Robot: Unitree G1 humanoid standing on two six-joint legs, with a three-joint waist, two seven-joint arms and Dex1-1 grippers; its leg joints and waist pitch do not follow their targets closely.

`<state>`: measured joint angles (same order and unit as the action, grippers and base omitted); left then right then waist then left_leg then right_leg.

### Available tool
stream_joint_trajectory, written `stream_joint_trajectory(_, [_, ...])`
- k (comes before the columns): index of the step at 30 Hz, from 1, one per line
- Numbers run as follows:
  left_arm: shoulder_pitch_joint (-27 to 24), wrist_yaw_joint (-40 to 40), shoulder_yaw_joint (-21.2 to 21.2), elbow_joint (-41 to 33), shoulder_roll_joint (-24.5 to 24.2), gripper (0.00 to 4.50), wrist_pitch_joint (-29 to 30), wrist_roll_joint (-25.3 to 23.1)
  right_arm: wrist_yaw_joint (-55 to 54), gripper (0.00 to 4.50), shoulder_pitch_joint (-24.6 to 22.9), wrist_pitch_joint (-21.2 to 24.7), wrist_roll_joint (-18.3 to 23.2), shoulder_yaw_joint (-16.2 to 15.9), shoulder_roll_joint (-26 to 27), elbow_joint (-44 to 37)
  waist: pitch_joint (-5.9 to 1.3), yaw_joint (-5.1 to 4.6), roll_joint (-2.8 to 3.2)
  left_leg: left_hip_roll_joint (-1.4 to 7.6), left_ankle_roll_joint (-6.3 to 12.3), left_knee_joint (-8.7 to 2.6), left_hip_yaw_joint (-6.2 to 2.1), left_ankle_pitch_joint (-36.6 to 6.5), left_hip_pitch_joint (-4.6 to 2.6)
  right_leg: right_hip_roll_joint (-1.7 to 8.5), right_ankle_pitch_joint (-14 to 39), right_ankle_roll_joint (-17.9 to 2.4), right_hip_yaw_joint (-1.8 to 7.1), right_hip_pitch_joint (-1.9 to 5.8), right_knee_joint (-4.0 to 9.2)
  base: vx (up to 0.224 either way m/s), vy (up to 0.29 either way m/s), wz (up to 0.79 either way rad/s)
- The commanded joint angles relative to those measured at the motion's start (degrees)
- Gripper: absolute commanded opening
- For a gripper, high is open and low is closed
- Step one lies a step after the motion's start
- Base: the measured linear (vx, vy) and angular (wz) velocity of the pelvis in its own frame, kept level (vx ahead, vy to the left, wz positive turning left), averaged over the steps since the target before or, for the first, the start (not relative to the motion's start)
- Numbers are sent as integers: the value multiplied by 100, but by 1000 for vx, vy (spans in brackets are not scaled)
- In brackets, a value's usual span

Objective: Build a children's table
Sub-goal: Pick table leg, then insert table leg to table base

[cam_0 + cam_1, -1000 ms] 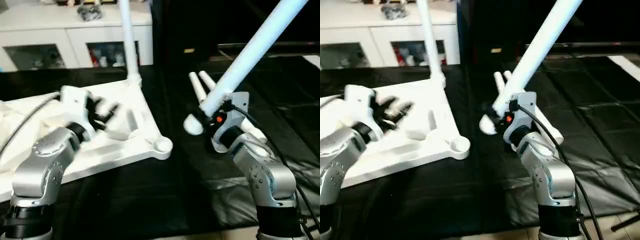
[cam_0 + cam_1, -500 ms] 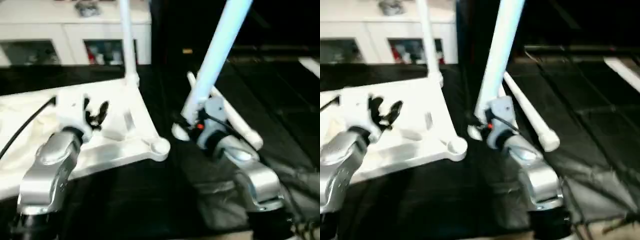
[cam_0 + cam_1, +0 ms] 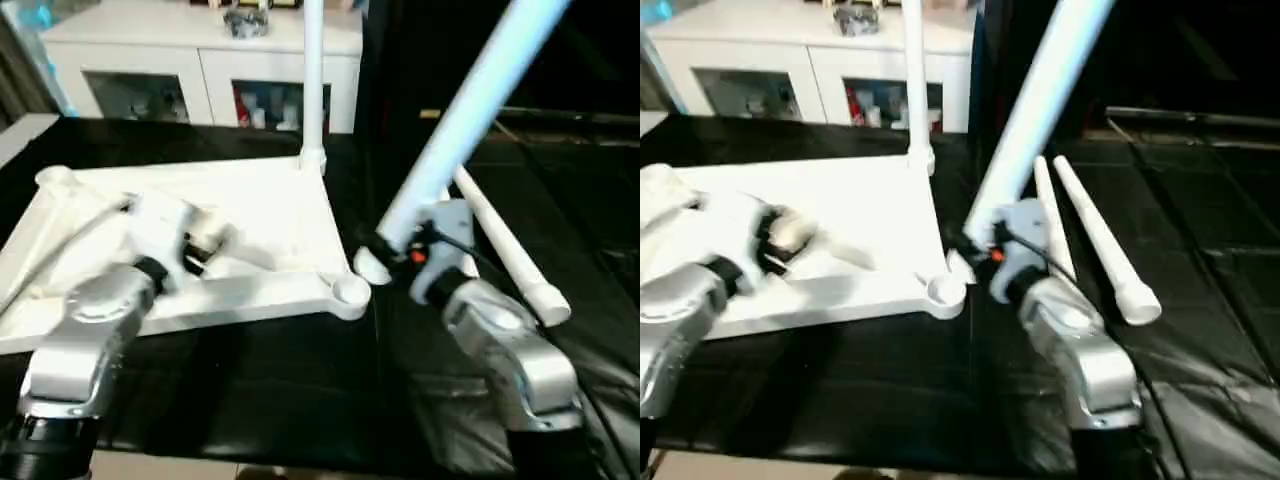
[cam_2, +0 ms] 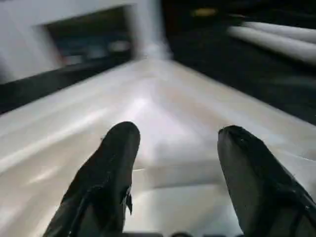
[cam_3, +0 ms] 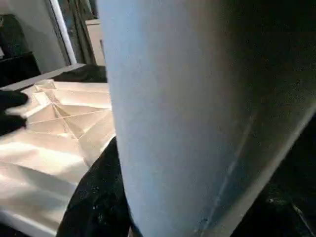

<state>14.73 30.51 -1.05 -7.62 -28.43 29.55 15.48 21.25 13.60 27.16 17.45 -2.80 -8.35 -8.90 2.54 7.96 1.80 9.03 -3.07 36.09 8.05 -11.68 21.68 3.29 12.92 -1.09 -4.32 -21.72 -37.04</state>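
Note:
The children's table top (image 3: 270, 200) lies upside down on black cloth, ribbed side up. One white leg (image 3: 312, 70) stands upright in its far right corner. My right gripper (image 3: 400, 250) is shut on a second leg (image 3: 470, 110), which leans up and to the right. That leg's thick end hangs just right of the near right corner socket (image 3: 350, 290). One black finger (image 5: 98, 197) shows beside the leg in the right wrist view. My left gripper (image 4: 173, 148) is open over the table's underside, near its middle, with nothing between its fingers. Two more legs (image 3: 1100, 240) lie on the cloth at the right.
A white cabinet (image 3: 150, 40) with glass-fronted shelves stands behind the work. Black cloth (image 3: 280, 380) covers the surface in front of the table top and to the right of the loose legs.
The head views have shifted, so the whole scene sits differently. The held leg stood steeper half a second ago and leans right again now, its thick end still beside the corner socket.

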Motion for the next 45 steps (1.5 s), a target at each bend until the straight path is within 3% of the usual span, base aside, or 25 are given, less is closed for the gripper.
stream_joint_trajectory(1, [122,433,-111,59,-94,330,-136,111,141,191,18,-70,75,26,-62,-129,-217,-82,14,359,-445,-649,-186,-2405,-137,617,2459,-504,395,159,641,0,0,0])
stream_joint_trajectory(2, [190,649,-217,151,-198,342,-85,128,167,191,23,-24,80,46,-86,-121,-227,-91,-24,352,-376,-677,-175,-2131,-104,617,2593,-355,414,185,669,0,0,0])
stream_joint_trajectory(3, [322,1265,-557,324,-482,356,123,179,233,191,71,154,256,199,-94,-51,-235,-87,-24,346,-310,-671,-164,-1957,-134,609,2651,-280,430,140,677,0,0,0])
stream_joint_trajectory(4, [344,1369,-616,362,-520,356,119,171,254,191,83,170,282,221,-102,-30,-245,-88,7,345,-303,-657,-154,-1950,-170,605,2669,-284,442,100,676,0,0,0])
stream_joint_trajectory(5, [397,1570,-740,470,-582,364,52,121,299,191,113,184,323,253,-131,26,-229,-121,-23,349,-287,-665,-149,-1921,-156,598,2653,-299,443,104,688,0,0,0])
stream_joint_trajectory(6, [463,1711,-838,626,-594,364,-48,42,338,191,143,169,335,262,-174,95,-245,-149,-33,359,-289,-674,-154,-1760,-117,599,2507,-319,425,153,664,0,0,0])
stream_joint_trajectory(7, [516,1783,-887,749,-576,364,-76,5,360,191,161,158,334,263,-205,144,-245,-157,-40,351,-263,-662,-137,-1712,-128,590,2443,-334,427,138,677,0,0,0])
stream_joint_trajectory(9, [670,2217,-1133,1087,-593,364,-180,-97,404,191,211,128,301,275,-287,256,-265,-155,-38,346,-231,-632,-106,-1531,-153,581,2225,-429,438,124,651,0,0,0])
stream_joint_trajectory(10, [805,2508,-1311,1300,-607,364,-61,-91,475,191,258,145,306,286,-349,283,-288,-153,-74,358,-182,-635,-101,-1261,-111,572,1849,-536,424,169,599,0,0,0])
stream_joint_trajectory(16, [1081,2627,-1433,1651,-548,348,214,-55,607,191,337,143,234,261,-513,414,-342,-152,-43,333,-12,-553,-48,-583,-78,533,464,-922,402,214,473,17,-2,0])
stream_joint_trajectory(19, [1281,2604,-1516,2149,-387,319,-346,-335,603,191,354,160,270,310,-568,450,-362,-142,-129,334,137,-528,-29,-307,-74,529,37,-1014,392,261,441,0,0,0])
stream_joint_trajectory(21, [1349,2686,-1602,2285,-405,312,-491,-465,621,191,345,171,287,305,-578,436,-363,-136,-129,349,188,-533,-39,-212,-63,545,-55,-1016,386,270,418,0,0,0])
stream_joint_trajectory(24, [1431,2892,-1747,2381,-472,278,-429,-538,646,191,338,200,301,278,-570,433,-348,-138,-132,367,182,-554,-35,-301,-84,560,132,-1012,383,259,437,0,0,0])
stream_joint_trajectory(29, [1557,3233,-1833,2390,-521,262,-183,-444,672,191,394,134,280,232,-563,597,-313,-134,-132,384,48,-576,-25,-594,-110,575,551,-1076,396,241,481,0,0,0])
stream_joint_trajectory(30, [1569,3246,-1835,2423,-514,236,-201,-461,672,191,398,130,282,231,-565,607,-309,-133,-137,384,29,-580,-24,-623,-111,575,587,-1077,396,245,482,0,0,0])
stream_joint_trajectory(32, [1617,3266,-1817,2558,-473,230,-273,-496,669,191,408,129,268,216,-579,613,-307,-138,-104,382,13,-577,-22,-634,-115,570,578,-1072,401,236,489,0,0,0])
stream_joint_trajectory(37, [1738,3249,-1906,2916,-403,187,-541,-733,718,191,360,139,272,195,-593,539,-321,-136,-114,378,14,-571,-25,-562,-109,568,384,-1051,402,259,481,0,0,0])
stream_joint_trajectory(38, [1766,3259,-1933,2977,-395,186,-586,-776,728,191,353,128,266,202,-596,542,-325,-130,-74,388,1,-574,-37,-568,-112,578,350,-1075,399,258,465,0,0,0])
stream_joint_trajectory(41, [1809,3265,-1956,3056,-379,146,-637,-820,751,191,349,87,248,206,-609,569,-329,-137,-90,395,-13,-575,-37,-586,-110,583,241,-1127,399,272,458,0,0,0])
stream_joint_trajectory(42, [1857,3280,-1956,3142,-351,142,-668,-836,755,191,352,74,244,209,-613,574,-324,-148,-54,390,-20,-570,-35,-597,-110,570,214,-1145,398,260,464,0,0,0])
stream_joint_trajectory(45, [1930,3339,-1959,3271,-303,122,-775,-887,751,191,334,89,260,208,-614,520,-319,-144,-76,392,-34,-575,-33,-683,-114,583,344,-1155,403,272,486,0,0,0])
